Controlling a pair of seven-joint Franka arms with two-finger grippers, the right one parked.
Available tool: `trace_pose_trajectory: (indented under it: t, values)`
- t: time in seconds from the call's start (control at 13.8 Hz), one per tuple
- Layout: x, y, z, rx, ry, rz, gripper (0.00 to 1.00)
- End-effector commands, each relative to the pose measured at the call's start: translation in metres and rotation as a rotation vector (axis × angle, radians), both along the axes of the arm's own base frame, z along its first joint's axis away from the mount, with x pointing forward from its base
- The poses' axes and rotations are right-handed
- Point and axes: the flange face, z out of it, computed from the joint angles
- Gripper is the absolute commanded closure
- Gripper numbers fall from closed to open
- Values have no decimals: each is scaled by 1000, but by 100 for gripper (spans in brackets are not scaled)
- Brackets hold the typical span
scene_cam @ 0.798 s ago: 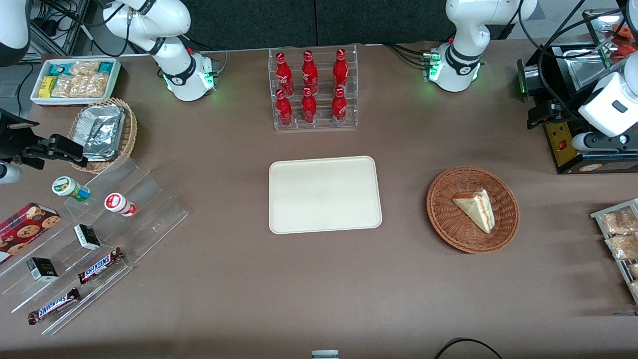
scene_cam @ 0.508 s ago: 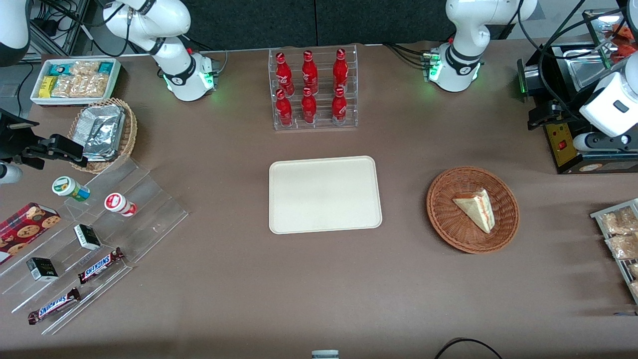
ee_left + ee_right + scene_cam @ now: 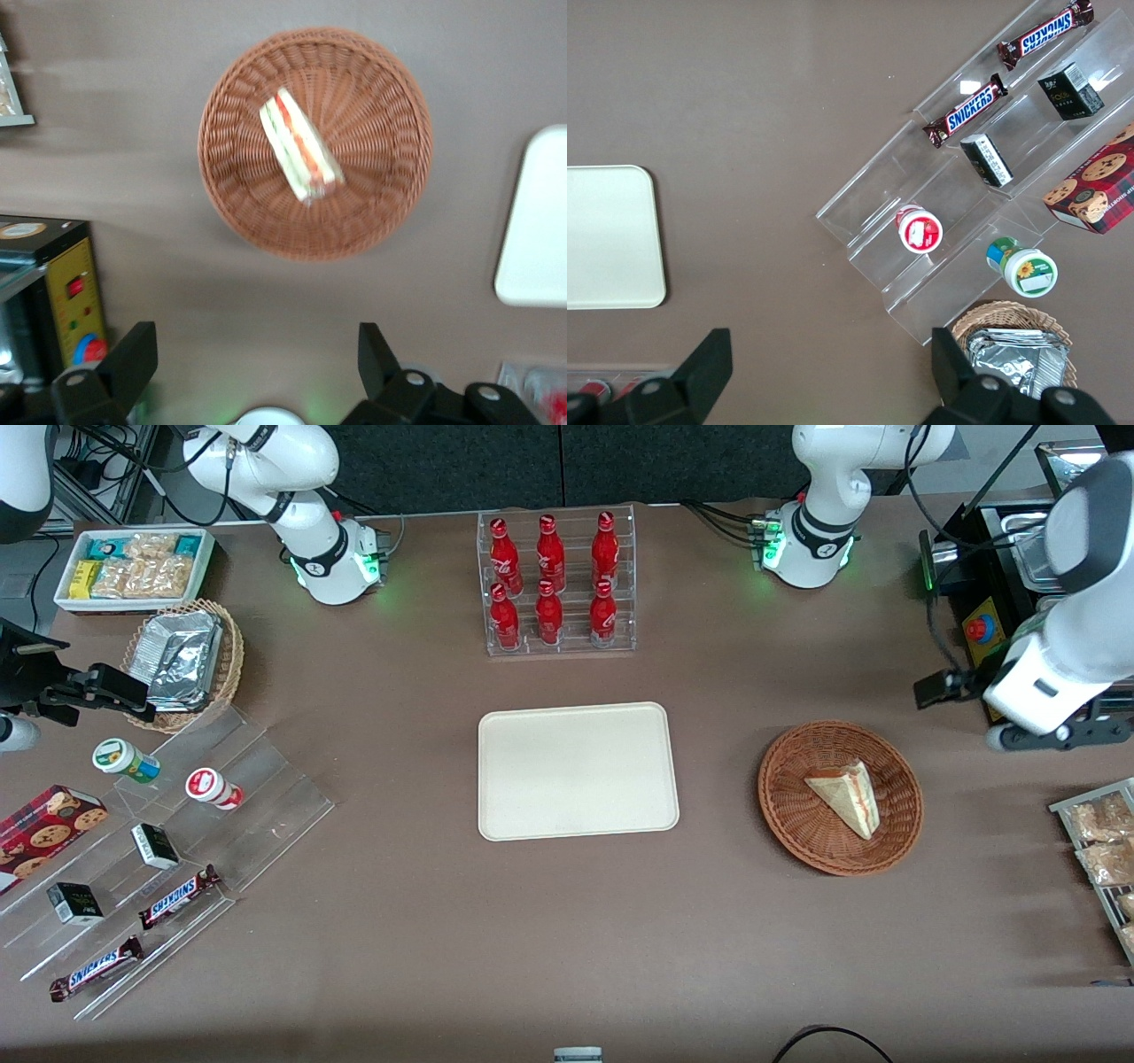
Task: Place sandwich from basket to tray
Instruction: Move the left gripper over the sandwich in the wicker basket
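Swinging out from its post at the working end of the table, your left arm now hangs nearer the basket than it did half a second ago, when it sat folded over the black control box. In the front view the white forearm has dropped toward the camera, uncovering the box's red button, and the gripper shows as a dark tip poised above bare cloth just short of the wicker rim. The sandwich lies untouched in the basket, a pale wedge with its red-orange filling edge turned up, lower than the tool and nearer the front camera. The tray waits further along, past the basket from the gripper and toward the parked arm's end, with nothing on it. The rack of red bottles stands well clear of both.

From the left wrist camera you look straight down on the job: the gripper has its two black fingers spread wide, holding nothing, and the basket sits ahead of them with the sandwich lying diagonally across its middle. A corner of the tray edges into sight to one side.

The right wrist camera shows the tray's rim and the snack display.

Read the shift as the approach getting under way: the tool is not yet over the wedge, so you likely need more travel before any descent.
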Motion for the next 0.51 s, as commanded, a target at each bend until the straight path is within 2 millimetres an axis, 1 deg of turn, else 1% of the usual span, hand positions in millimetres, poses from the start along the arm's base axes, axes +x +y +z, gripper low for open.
trace_pose_trajectory:
  t: [0.0,0.22,0.44]
  values:
    - [1,-8,-29,-12,-33,122,0]
    - [14,-15,-67,4,-79,383,0]
    - [20,-17,-88,18,-94,501,0]
